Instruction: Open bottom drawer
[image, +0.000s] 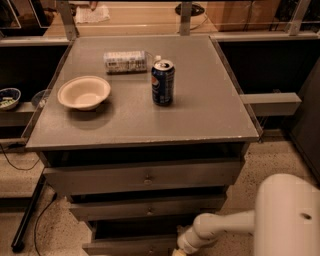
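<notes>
A grey cabinet has three drawer fronts below its top. The bottom drawer (127, 247) is the lowest front, cut off by the frame's lower edge, with a dark gap above it; its knob shows faintly. The mid-sized front (145, 207) and the tallest front (142, 177) are above it, each with a small knob. My white arm (225, 225) reaches in from the lower right. My gripper (179, 251) is at the right end of the bottom drawer's front, at the frame's bottom edge, mostly out of view.
On the cabinet top (210, 100) stand a cream bowl (83, 92), a blue soda can (163, 82) and a lying packet (125, 60). A shelf (270, 102) juts out at right. A dark pole (27, 220) and cables lie on the floor at left.
</notes>
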